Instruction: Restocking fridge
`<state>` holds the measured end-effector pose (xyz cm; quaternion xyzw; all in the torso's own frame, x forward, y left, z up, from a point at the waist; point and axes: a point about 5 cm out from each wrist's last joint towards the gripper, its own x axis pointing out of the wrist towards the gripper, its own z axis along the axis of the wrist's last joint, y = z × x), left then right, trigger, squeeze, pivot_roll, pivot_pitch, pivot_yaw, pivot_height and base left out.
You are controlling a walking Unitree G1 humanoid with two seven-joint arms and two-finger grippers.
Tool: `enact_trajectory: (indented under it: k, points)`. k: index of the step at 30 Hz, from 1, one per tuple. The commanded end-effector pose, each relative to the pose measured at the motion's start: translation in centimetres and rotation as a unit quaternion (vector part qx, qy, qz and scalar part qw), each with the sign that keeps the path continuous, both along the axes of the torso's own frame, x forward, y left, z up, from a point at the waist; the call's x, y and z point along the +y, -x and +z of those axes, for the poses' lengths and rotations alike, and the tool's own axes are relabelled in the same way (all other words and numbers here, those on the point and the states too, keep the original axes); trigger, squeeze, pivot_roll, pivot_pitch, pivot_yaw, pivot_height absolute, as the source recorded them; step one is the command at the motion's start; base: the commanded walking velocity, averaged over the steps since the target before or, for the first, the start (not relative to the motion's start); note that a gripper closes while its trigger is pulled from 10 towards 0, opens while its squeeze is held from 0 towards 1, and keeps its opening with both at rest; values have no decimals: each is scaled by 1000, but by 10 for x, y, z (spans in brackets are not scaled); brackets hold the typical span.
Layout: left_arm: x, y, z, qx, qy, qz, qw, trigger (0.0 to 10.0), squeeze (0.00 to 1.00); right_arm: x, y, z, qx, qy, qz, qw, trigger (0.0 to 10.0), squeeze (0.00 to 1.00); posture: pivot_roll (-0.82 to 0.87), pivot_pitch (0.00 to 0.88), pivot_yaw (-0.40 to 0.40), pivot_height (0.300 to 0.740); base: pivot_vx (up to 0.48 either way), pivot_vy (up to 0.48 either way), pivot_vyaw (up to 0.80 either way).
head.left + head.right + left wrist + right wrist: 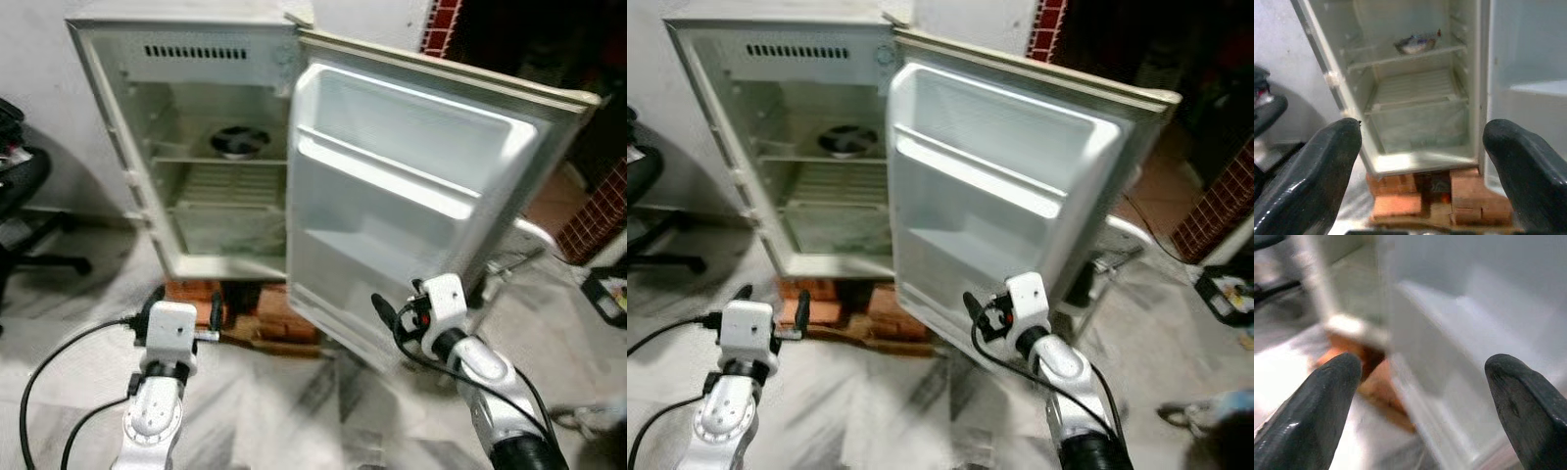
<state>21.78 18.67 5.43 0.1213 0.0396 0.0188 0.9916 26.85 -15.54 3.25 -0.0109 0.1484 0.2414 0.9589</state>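
- The small white fridge (pixel 196 147) stands on reddish bricks (pixel 250 308) with its door (pixel 411 196) swung wide open toward the robot's right.
- A round dark bowl-like dish (pixel 238 142) sits on the fridge's upper wire shelf (pixel 1410 54); its contents are too blurred to tell.
- The left end effector (pixel 184 311) hovers low before the fridge's base, fingers apart and holding nothing.
- The right end effector (pixel 1425 396) sits near the door's lower edge, fingers spread, holding nothing.
- A black office chair (pixel 24 196) stands at the far left.

We see even, soft indoor light; the fridge door (pixel 411 186) liner glares white. Our right wrist view is heavily smeared, probably motion blur; floor edges streak.
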Motion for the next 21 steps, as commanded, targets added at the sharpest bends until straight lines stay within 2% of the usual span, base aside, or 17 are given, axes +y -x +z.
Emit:
enact_trajectory:
  k: [1, 5, 6, 8, 9, 12, 13, 15, 17, 21]
  points:
    - [0, -3, 4, -8, -3, 0, 1000, 10000, 0, 6, -1, 2, 4, 2, 40, 999, 10000, 0, 44, 28, -15, 740, 0, -480, 0]
    - [0, -3, 4, -8, -2, 0, 1000, 10000, 0, 8, 2, 0, 20, 4, 83, 996, 10000, 0, 44, 29, -15, 740, 0, -480, 0]
    - [-1, -3, 4, -7, -3, 0, 1000, 10000, 0, 7, 3, 0, 18, 17, 98, 995, 10000, 0, 44, 30, -15, 740, 0, -364, 0]
    - [-1, -3, 4, -7, -3, -1, 1000, 10000, 0, 7, 3, 0, 16, 23, 100, 995, 10000, 0, 44, 32, -16, 740, 0, -364, 0]
    - [-1, -4, 3, -5, -1, -1, 1000, 10000, 0, 4, -2, 1, 6, 41, 84, 996, 10000, 0, 44, 36, -17, 740, 0, 0, 0]
    - [0, -4, 3, -5, -3, -2, 1000, 10000, 0, 1, -10, 4, -9, 56, 56, 997, 10000, 0, 42, 39, -16, 740, 0, 0, 0]
    - [0, -4, 3, -4, -3, -2, 1000, 10000, 0, -3, -19, 10, -33, 66, 18, 997, 10000, 0, 41, 40, -15, 740, 0, 0, 0]
    - [0, -5, 3, -4, -3, -1, 1000, 10000, 0, -5, -25, 14, -48, 73, -15, 996, 10000, 0, 41, 41, -15, 740, 0, 0, 0]
    - [0, -5, 3, -4, -3, -1, 1000, 10000, 0, 0, -33, 21, -49, 48, -27, 997, 10000, 0, 43, 41, -15, 740, 0, 0, 0]
    - [0, -6, 3, -5, -5, 3, 1000, 10000, 0, 7, -38, 28, -64, 36, -23, 997, 10000, 0, 47, 39, -17, 740, 0, 0, 0]
